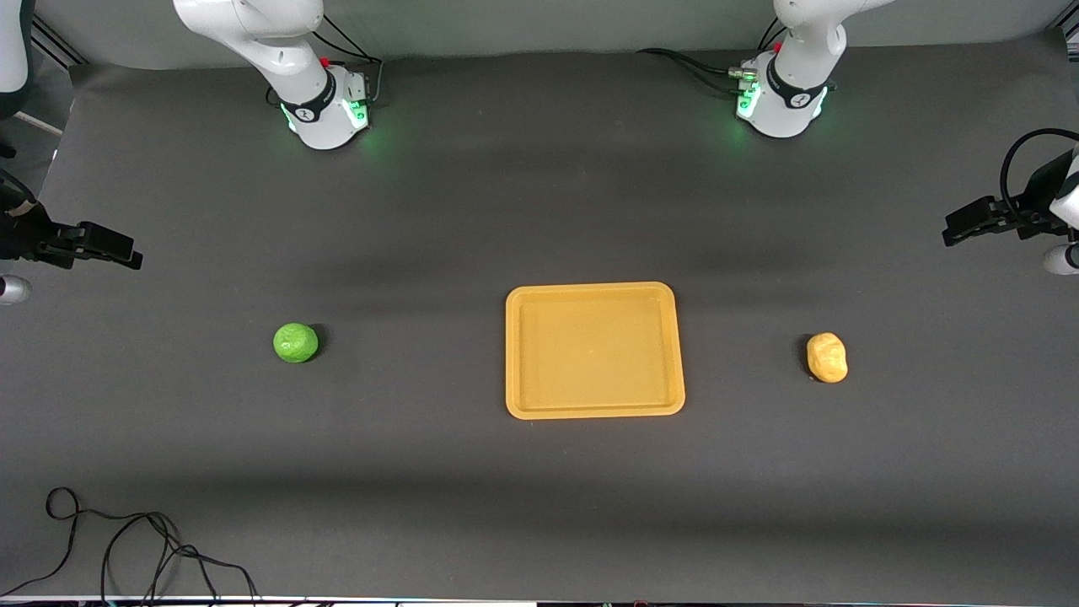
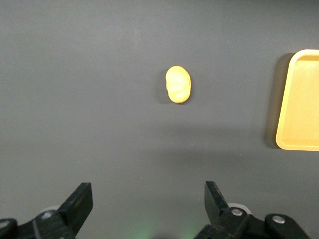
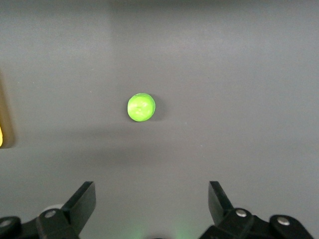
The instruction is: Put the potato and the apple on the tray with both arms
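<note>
Tray: the orange-yellow tray (image 1: 594,411) lies flat at the middle of the dark table (image 1: 539,211), holding nothing; its rounded rim is bare all round.

Apple: the green apple (image 1: 296,343) sits on the table toward the right arm's end, at about 9 o'clock from the tray and well apart from it. In the right wrist view the apple (image 3: 141,107) lies alone on the cloth, with a sliver of the tray's edge (image 3: 4,127) at the border.

Potato: the pale yellow-tan potato (image 1: 827,357) lies on the table toward the left arm's end, at about 3 o'clock from the tray and well apart from it. In the left wrist view the potato (image 2: 178,84) lies lengthwise, with a corner of the tray (image 2: 299,99) to one side.

Left gripper: the left gripper (image 1: 969,223) hangs at the left arm's end of the table, at about 1 o'clock from the potato; in its wrist view (image 2: 148,201) the fingers (image 2: 79,201) are spread wide with nothing between them.

Right gripper: the right gripper (image 1: 110,246) hangs at the right arm's end of the table, at about 10 o'clock from the apple; in its wrist view (image 3: 152,201) the fingers (image 3: 82,201) are spread wide, gripping nothing.

Cable: a loose black cable (image 1: 126,539) curls on the table near the front camera, at about 7 o'clock from the apple.
</note>
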`<action>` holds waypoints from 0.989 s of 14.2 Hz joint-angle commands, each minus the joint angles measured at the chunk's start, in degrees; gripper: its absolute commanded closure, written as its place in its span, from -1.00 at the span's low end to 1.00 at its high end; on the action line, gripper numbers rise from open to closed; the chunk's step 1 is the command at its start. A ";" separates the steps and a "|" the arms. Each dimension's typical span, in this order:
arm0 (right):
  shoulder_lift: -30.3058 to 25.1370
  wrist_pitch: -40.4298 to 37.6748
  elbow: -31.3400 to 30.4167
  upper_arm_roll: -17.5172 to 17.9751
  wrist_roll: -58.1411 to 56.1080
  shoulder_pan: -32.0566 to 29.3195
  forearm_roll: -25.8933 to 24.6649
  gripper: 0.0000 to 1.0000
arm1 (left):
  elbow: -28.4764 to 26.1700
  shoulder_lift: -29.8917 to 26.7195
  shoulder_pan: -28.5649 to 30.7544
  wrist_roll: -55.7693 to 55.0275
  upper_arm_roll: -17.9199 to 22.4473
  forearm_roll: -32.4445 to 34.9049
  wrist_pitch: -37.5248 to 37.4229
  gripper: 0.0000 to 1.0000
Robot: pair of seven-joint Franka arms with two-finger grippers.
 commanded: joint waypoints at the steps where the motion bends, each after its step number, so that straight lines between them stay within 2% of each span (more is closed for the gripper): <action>1: 0.06 -0.77 1.01 -0.16 0.77 0.31 1.05 -1.00 | -0.91 -0.88 -0.53 0.55 0.17 0.41 0.57 -1.00; 4: 0.58 -0.85 1.70 -0.16 1.03 0.40 1.05 -1.00 | -1.69 -0.52 -0.53 0.37 0.17 0.41 1.87 -1.00; 8: 0.49 -0.94 1.71 -0.25 1.03 0.31 0.97 -1.00 | -8.80 0.26 -0.44 0.37 0.17 0.50 12.57 -1.00; 10: 0.58 -0.94 1.79 -0.25 0.94 0.31 0.97 -1.00 | -11.27 3.50 -0.53 -0.06 0.17 1.72 19.08 -1.00; 14: 0.67 -0.85 1.88 -0.16 0.94 0.31 0.88 -1.00 | -11.72 14.57 -0.44 -0.86 0.17 4.89 29.55 -1.00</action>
